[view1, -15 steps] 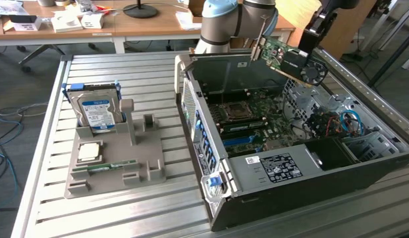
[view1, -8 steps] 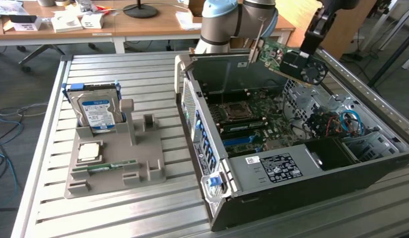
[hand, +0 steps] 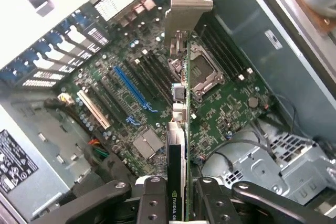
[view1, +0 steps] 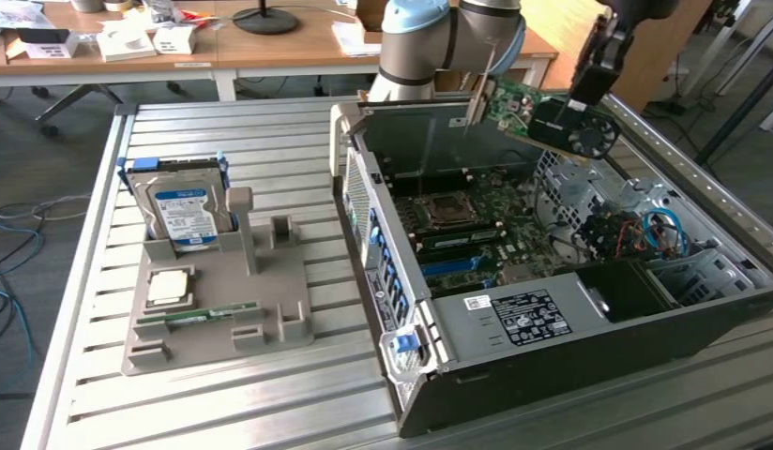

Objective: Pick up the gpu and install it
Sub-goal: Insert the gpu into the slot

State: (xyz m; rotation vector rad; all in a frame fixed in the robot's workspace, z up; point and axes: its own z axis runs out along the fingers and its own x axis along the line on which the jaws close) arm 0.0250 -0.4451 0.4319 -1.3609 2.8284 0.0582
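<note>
Green circuit board, black fan shroud, bare metal bracket: the gpu (view1: 524,101) is held in the air above the open computer case (view1: 487,375), toward the case's far side in the exterior view. It is clear of the motherboard (view1: 468,220) and touches nothing below.

The tool (view1: 574,98) is closed to a narrow gap on the card. In the wrist view the fingers (hand: 152,200) are seen pressed on either face of the card, which is viewed edge-on with its bracket (hand: 189,3) at the far end. A long blue slot (hand: 131,87) is noted on the board beneath, off to one side of the card's edge. No alignment with it is judged as yet.

Handling, as judged:
- The card is light and stiff and unlikely to sag in the grip, but it is fragile.
- Fan blades and the contact edge are best left untouched.
- The flat faces at the end opposite the bracket, as gripped now, are taken as the sound hold.
- Smooth shroud plastic could slip if twisted.

On the bench (view1: 236,394), well apart from the case, a grey holder (view1: 280,300) is seen. A hard drive (view1: 187,211) stands upright in it and a memory stick (view1: 199,317) stands on its long edge.
</note>
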